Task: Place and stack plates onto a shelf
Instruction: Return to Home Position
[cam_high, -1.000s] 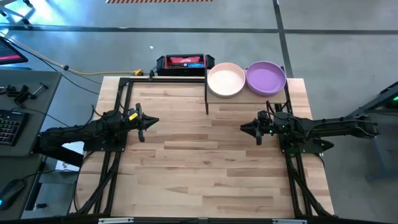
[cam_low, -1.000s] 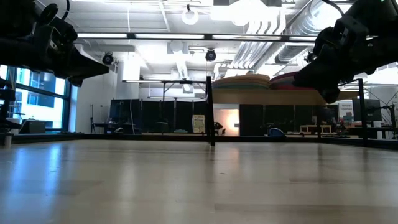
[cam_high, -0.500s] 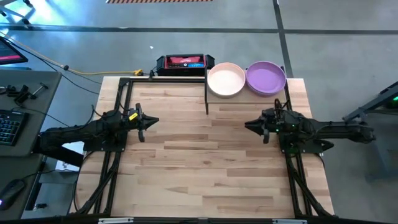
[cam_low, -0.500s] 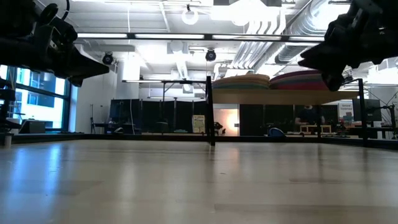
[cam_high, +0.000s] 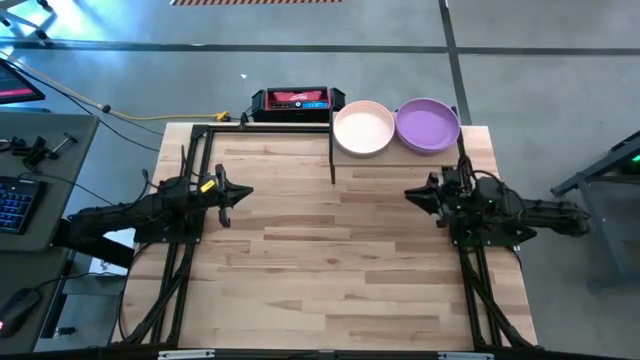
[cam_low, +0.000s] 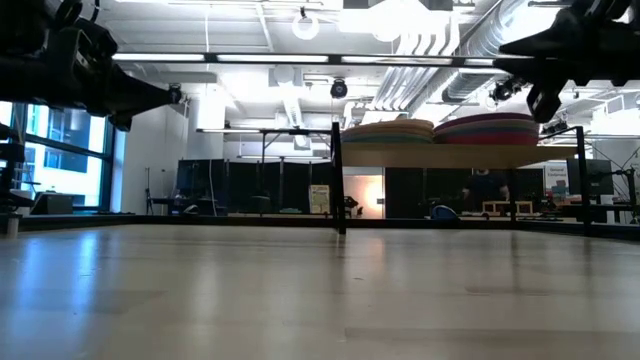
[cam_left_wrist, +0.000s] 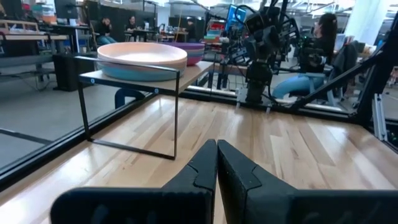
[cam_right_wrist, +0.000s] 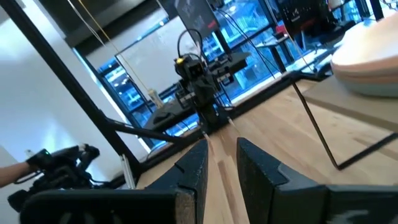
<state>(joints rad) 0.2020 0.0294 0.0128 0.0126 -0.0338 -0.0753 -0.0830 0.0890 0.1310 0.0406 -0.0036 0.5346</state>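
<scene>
The shelf stands at the table's far edge on thin black posts. It bears two stacks of plates. One stack is topped by a cream plate, the other by a purple plate. Seen from table height, both stacks rest on the board. My left gripper hovers shut over the table's left part, pointing level toward the middle. My right gripper hovers near the table's right side in front of the shelf. A narrow gap shows between its fingers, with nothing in it.
A red and black device sits behind the table's far edge, left of the shelf. Black frame rails run along both sides of the table. The wooden tabletop between the arms is bare. A desk with a keyboard stands to the left.
My right gripper has drawn back toward the table's right edge and risen, tipping up from a downward slant to level. The gap between its fingers is the same. The plates have not moved.
</scene>
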